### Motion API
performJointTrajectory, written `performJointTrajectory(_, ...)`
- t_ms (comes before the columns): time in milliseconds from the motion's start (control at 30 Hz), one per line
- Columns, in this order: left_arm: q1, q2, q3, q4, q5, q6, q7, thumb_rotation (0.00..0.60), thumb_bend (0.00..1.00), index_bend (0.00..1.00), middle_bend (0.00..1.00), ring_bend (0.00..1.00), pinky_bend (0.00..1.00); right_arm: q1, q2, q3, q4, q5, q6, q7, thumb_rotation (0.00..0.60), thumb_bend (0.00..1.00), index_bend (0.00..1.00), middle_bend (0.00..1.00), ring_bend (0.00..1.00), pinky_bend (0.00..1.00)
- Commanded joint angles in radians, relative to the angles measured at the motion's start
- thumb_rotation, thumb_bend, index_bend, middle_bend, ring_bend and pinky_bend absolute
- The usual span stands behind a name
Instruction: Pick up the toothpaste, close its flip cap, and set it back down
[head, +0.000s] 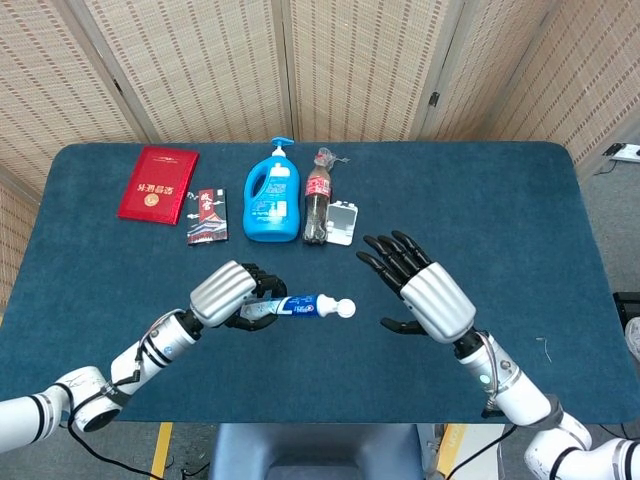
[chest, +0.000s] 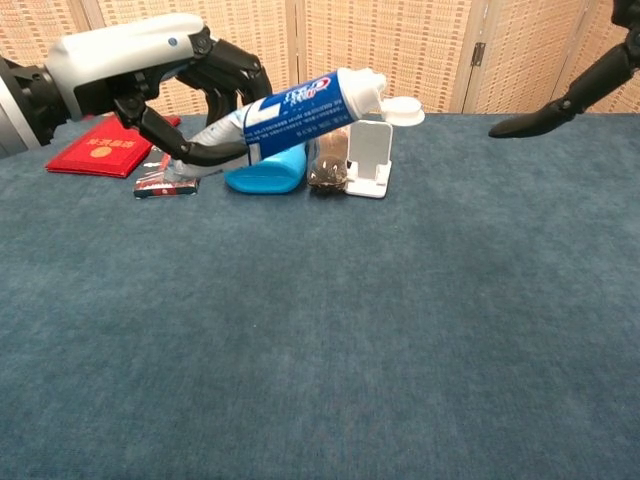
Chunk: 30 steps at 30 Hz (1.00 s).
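Note:
My left hand (head: 229, 293) (chest: 150, 75) grips the toothpaste tube (head: 305, 305) (chest: 300, 110) by its tail end and holds it above the table, nozzle pointing right. The white flip cap (head: 346, 309) (chest: 404, 110) hangs open at the tube's tip. My right hand (head: 420, 293) is open with its fingers spread, just right of the cap and not touching it. In the chest view only dark fingertips (chest: 560, 100) of that hand show at the upper right.
Along the far side of the blue table (head: 480, 200) lie a red booklet (head: 158, 184), a small dark box (head: 207, 215), a blue pump bottle (head: 272, 197), a cola bottle (head: 317, 197) and a white phone stand (head: 342, 222).

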Motion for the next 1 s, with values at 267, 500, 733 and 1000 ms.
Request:
performJointTrajectory(267, -0.014, 0.026, 0.011, -0.020, 0.007, 0.002, -0.063, 0.600, 0.61, 0.71, 0.80, 0.74, 0.56, 0.044, -0.057, 0.001, 0.040, 0.003, -0.003, -0.012, 0.600, 0.00, 0.00, 0.00, 0.00, 0.00)
performJointTrajectory(500, -0.031, 0.032, 0.010, -0.029, 0.004, -0.010, -0.077, 0.600, 0.61, 0.71, 0.80, 0.74, 0.56, 0.086, -0.113, 0.009, 0.072, -0.009, 0.004, -0.015, 0.600, 0.00, 0.00, 0.00, 0.00, 0.00)
performJointTrajectory(733, -0.036, 0.029, 0.017, -0.016, -0.004, -0.023, -0.039, 0.600, 0.61, 0.72, 0.81, 0.74, 0.56, 0.110, -0.136, 0.017, 0.081, -0.002, 0.010, -0.040, 0.600, 0.00, 0.00, 0.00, 0.00, 0.00)
performJointTrajectory(1000, -0.035, 0.015, 0.036, 0.010, -0.008, -0.039, 0.016, 0.600, 0.62, 0.74, 0.84, 0.77, 0.56, 0.124, -0.129, 0.020, 0.069, 0.022, 0.004, -0.067, 0.600, 0.00, 0.00, 0.00, 0.00, 0.00)
